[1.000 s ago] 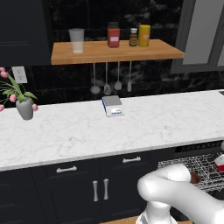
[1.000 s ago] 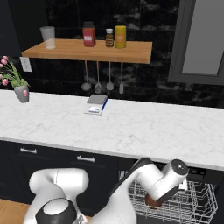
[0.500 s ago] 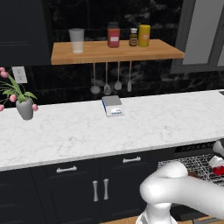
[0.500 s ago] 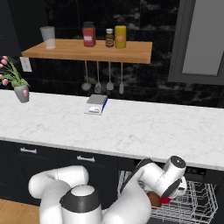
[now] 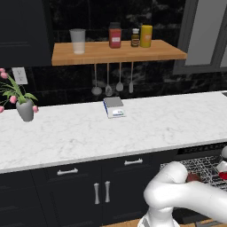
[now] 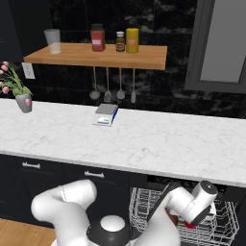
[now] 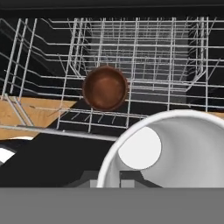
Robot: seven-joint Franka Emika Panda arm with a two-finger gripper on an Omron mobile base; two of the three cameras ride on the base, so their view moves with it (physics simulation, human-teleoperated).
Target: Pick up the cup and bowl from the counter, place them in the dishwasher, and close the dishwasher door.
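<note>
Clamped on the small red cup with a white inside [image 7: 175, 148], the two-finger gripper [image 6: 194, 222] hangs low over the pulled-out silver wire-mesh rack [image 6: 144, 206] of the black built-in dishwasher [image 5: 199, 153]; its jaws stand nearly together, pinching the cup's wall. In the hand view the cup's white mouth faces the camera, its rim curving across the lower right. In the right base view a sliver of the cup's red shows just under the gripper.

Beyond the cup, the small dark-brown rounded bowl [image 7: 105, 88] sits inside the rack, well apart from the cup's rim, with its hollow toward the camera. In the left base view a dark reddish shape in the rack beside the arm may be the bowl, though I cannot tell for sure.

Above the dishwasher runs the long white marble counter with grey veins [image 5: 146, 128]. On it stand a small grey-and-blue kitchen scale [image 5: 114, 107] near the middle and a grey vase of pink flowers [image 5: 24, 108] far to the left. A wooden wall shelf [image 5: 117, 52] above carries a translucent glass tumbler [image 5: 77, 41], a red-labelled jar [image 5: 115, 35], a small dark bottle [image 5: 135, 37] and a yellow canister [image 5: 146, 36], with metal utensils [image 5: 113, 82] hanging beneath.
</note>
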